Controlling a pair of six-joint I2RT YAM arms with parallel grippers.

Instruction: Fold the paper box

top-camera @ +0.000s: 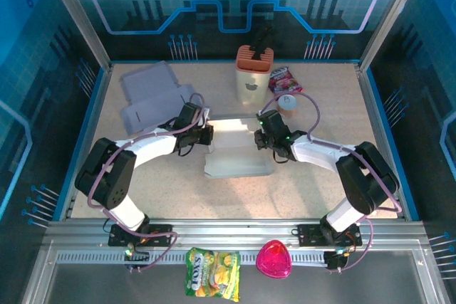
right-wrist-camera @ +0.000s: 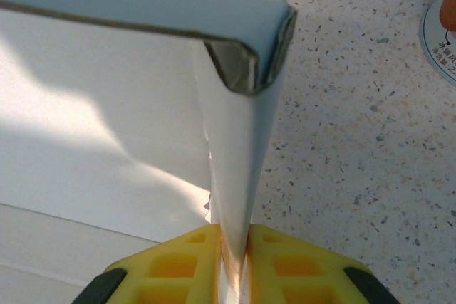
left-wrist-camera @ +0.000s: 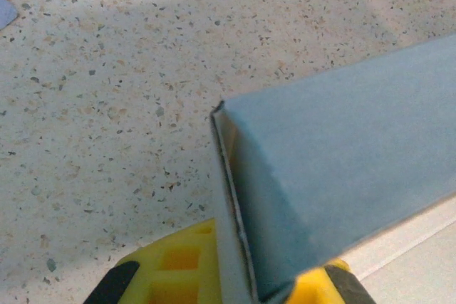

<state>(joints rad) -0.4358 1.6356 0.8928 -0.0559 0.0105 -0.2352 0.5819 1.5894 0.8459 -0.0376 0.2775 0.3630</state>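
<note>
Left hand [top-camera: 203, 135] pinched shut on an upright side wall of the paper box [top-camera: 237, 154], right hand still part open around the opposite wall, its base on the bench [top-camera: 320, 197] directly between them, neither nearer.

The paper box [top-camera: 239, 153] lies in the middle of the worktop [top-camera: 335, 97], between the two claws. The left claw [top-camera: 206, 135] clamps the box's left wall and the right claw [top-camera: 261, 139] is still part open, with the right wall between its fingers. Behind the box stands a lidded container [top-camera: 253, 75]. A snack packet [top-camera: 283, 80] lies just to its right, and a small cup [top-camera: 287, 103] sits nearer, just behind the right claw. Flat cardboard sheets [top-camera: 152, 95] lie at the far left, behind the left arm. On the near rail, in front of the arm bases, a snack bag [top-camera: 212, 273] lies left of a heart-shaped object [top-camera: 274, 260]
</note>
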